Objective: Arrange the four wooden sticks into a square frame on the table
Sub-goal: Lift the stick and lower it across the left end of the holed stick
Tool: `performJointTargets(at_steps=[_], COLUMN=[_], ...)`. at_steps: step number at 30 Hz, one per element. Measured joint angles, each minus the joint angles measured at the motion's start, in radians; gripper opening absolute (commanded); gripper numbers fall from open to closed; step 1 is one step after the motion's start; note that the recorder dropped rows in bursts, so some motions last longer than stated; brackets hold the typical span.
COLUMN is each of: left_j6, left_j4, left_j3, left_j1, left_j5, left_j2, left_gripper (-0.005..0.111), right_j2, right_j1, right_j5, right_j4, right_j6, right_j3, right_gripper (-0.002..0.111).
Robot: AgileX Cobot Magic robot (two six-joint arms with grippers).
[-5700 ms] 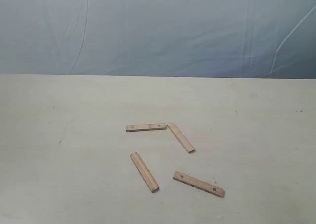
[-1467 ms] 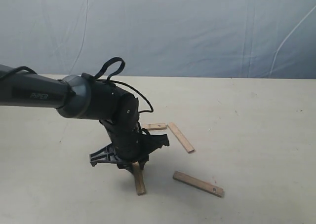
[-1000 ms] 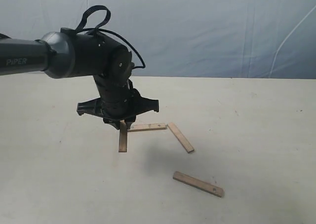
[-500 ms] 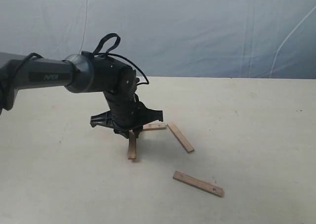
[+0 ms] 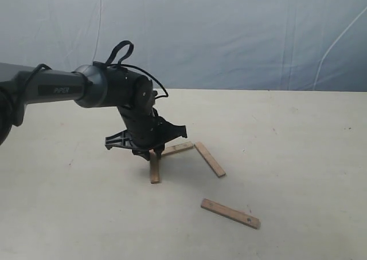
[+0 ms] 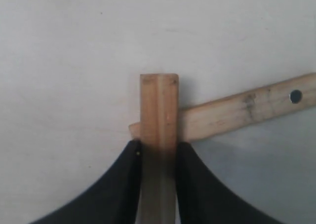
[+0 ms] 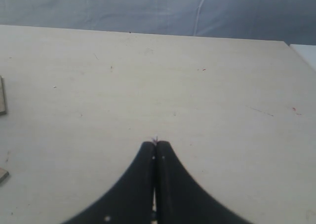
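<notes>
My left gripper point(image 5: 152, 153) is clamped on the left stick point(image 5: 154, 172), whose far end overlaps the left end of the far stick point(image 5: 179, 148) on the table point(image 5: 298, 157). The right stick point(image 5: 210, 159) adjoins the far one, while the near stick point(image 5: 230, 213) lies askew and is not yet placed. My right gripper point(image 7: 156, 145) is closed and empty.
</notes>
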Motion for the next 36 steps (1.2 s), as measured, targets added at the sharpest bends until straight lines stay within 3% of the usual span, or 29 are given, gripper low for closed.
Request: performJointTargets(at_steps=[14, 26, 36], left_j6=[-0.043, 0.131, 0.17], left_j4=[-0.04, 0.013, 0.013], left_j3=[-0.002, -0.026, -0.026], left_j1=[0.0, 0.037, 0.051], left_j5=[0.024, 0.123, 0.152], left_j2=[0.0, -0.04, -0.026], left_gripper=[0.0, 0.0, 0.003], right_j2=[0.0, 0.0, 0.0], right_j1=[0.0, 0.0, 0.0], right_j5=[0.0, 0.0, 0.0], right_j4=[0.0, 0.007, 0.011], right_j6=[0.0, 0.0, 0.0], right_j3=[0.0, 0.0, 0.0], right_gripper=[-0.001, -0.001, -0.001])
